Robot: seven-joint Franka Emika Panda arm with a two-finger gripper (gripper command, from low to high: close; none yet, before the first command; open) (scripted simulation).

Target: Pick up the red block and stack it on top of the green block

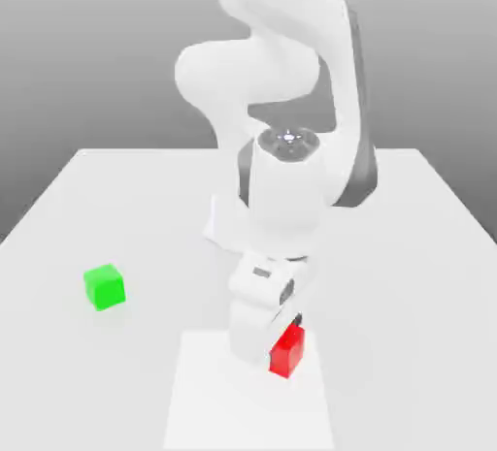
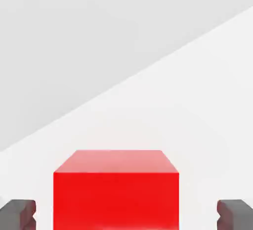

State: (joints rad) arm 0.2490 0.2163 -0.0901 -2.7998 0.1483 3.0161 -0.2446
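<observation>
Gripper (image 2: 126,213): you are straddling the red block (image 2: 116,189), fingers (image 2: 19,213) apart and clear of its sides, ready for closing | red block: sitting near the table's (image 1: 408,245) front edge | green block (image 1: 104,286): waiting well apart toward the exterior view's left, top free for stacking.

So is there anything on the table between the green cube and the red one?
No. In the exterior view the table between the green block and the red block is bare, until the gripper beside the red block.

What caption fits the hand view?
Open hand straddling the red block, fingers apart from its sides.
</observation>
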